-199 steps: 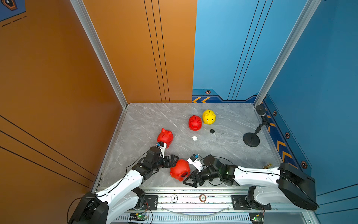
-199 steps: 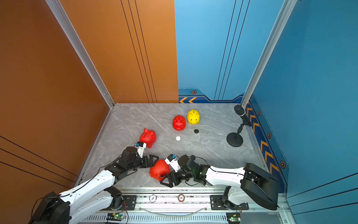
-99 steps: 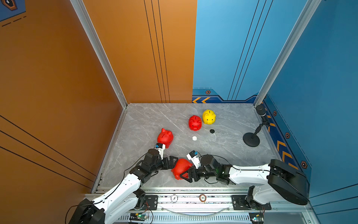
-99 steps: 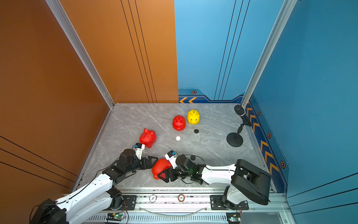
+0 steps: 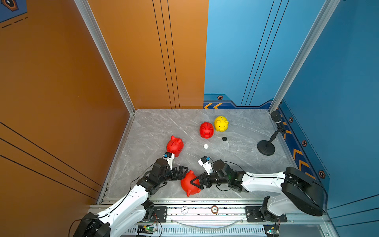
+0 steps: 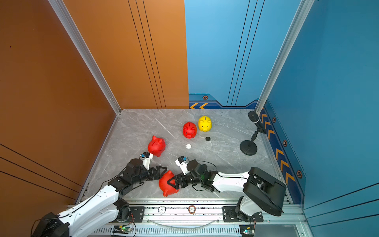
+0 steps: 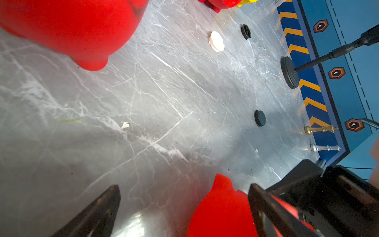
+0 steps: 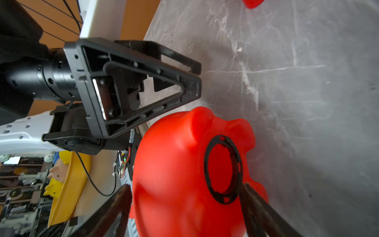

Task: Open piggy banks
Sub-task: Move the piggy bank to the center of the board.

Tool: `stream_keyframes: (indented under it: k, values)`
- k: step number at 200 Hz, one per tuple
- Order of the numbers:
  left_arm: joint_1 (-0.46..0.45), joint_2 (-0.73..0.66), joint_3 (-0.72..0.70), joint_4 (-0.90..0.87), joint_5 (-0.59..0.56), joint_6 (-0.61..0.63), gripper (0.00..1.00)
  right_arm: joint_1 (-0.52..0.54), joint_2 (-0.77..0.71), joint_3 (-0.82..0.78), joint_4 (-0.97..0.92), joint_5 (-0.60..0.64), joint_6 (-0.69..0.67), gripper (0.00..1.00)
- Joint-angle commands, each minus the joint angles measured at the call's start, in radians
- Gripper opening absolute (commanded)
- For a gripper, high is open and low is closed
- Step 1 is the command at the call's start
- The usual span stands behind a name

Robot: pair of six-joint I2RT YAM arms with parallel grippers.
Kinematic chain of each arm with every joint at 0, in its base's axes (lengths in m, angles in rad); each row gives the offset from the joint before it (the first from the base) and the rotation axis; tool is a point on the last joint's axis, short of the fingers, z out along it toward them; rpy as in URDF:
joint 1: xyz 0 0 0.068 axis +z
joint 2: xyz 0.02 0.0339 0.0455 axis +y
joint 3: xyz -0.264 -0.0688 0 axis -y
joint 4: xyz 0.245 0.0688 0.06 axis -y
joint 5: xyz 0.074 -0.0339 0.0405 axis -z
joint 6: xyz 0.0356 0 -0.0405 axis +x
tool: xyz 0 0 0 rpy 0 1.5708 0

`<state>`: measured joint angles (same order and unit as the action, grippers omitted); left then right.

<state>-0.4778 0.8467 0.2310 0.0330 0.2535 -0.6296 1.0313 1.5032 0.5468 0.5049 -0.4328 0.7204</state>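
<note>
One red piggy bank [image 5: 187,188], tipped over at the near centre, is clamped wide by the right gripper [image 5: 194,183], left gripper [image 5: 184,173] spread empty beside it; belly opening [image 8: 220,168] should be kept unobstructed, squeeze light.

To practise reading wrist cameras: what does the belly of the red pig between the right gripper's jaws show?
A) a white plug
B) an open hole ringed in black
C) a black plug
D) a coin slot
B: in the right wrist view the pig has an open hole, black-ringed, with no plug.
</note>
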Motion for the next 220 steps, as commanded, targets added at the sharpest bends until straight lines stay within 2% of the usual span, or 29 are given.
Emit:
stream_keyframes:
  k: [1, 37, 63, 107, 141, 166, 189, 220]
  values:
    - [0.005, -0.019, -0.019, -0.012, 0.017, -0.007, 0.98, 0.020, 0.042, 0.034, 0.076, -0.066, 0.016, 0.79]
    - [0.008, -0.028, -0.027, -0.009, 0.010, -0.009, 0.98, 0.037, 0.108, 0.067, 0.086, -0.107, 0.028, 0.63]
    - [0.006, -0.015, -0.029, 0.010, 0.005, -0.015, 0.98, 0.045, 0.144, 0.078, 0.122, -0.134, 0.052, 0.63]
    - [0.005, 0.025, -0.022, 0.059, -0.009, -0.036, 0.98, 0.073, 0.235, 0.138, 0.160, -0.175, 0.093, 0.69]
    - [0.008, 0.015, -0.020, 0.053, -0.056, -0.051, 0.98, 0.068, 0.305, 0.127, 0.260, -0.136, 0.171, 0.63]
    - [0.017, -0.001, 0.000, -0.016, -0.126, -0.064, 0.98, 0.064, 0.305, 0.106, 0.224, -0.028, 0.171, 0.54]
    - [0.037, -0.048, 0.014, -0.101, -0.206, -0.083, 0.98, 0.062, 0.283, 0.091, 0.147, 0.072, 0.138, 0.52]
    - [0.090, -0.153, 0.010, -0.186, -0.240, -0.102, 0.98, 0.053, 0.273, 0.081, 0.142, 0.093, 0.128, 0.53]
